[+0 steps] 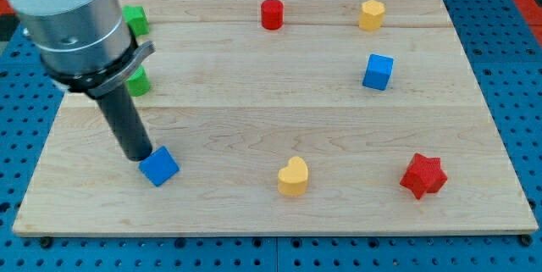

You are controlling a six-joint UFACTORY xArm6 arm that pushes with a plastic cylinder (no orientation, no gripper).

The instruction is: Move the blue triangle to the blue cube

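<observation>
Here my tip touches the blue triangle's upper-left edge (gripping nothing, no claw).

The worktop is pale wood with visible grain and a matt finish, resting on a blue perforated metal-looking base. The blocks, such as the blue cube and red star, look smooth and painted. The rod appears dark and matt, below a grey satin cylinder.
</observation>
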